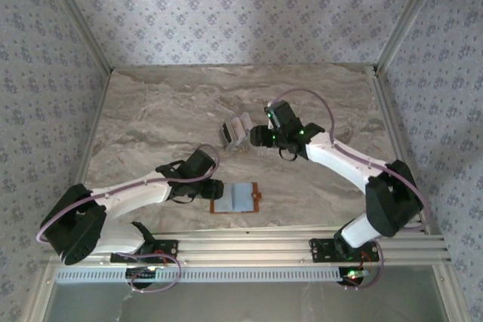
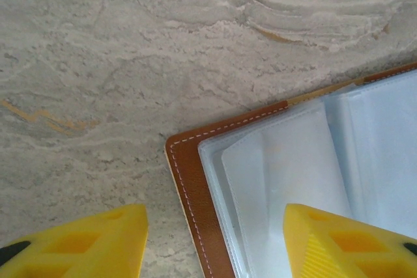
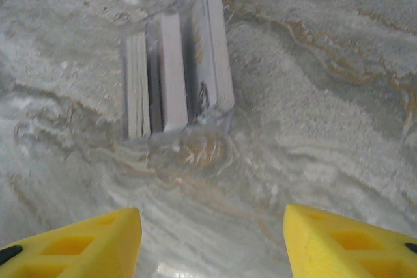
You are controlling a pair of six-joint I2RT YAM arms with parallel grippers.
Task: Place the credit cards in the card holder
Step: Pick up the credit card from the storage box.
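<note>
The cards stand on their edges in a small clear stand, near the middle of the table. They are in three groups side by side, and each group shows its thin top edge. The right gripper is the nearer one: the cards lie straight ahead of it, a little to the left of its centre line, with bare table between. Its two yellow fingers are apart and hold nothing.

What matters for the coming move, I think, is the direction of the cards. In the right wrist view their long edges run away from the gripper, almost in line with its reach. The flat faces look to the sides, the same way the fingers open, so a card could go between the fingers face to face. But the groups stand close together, so it may be difficult to take only one.

The card holder lies open and flat, closer to the arm bases, well apart from the cards. The left gripper is over its corner with fingers apart: one finger is over the table, the other over a pale pocket.
</note>
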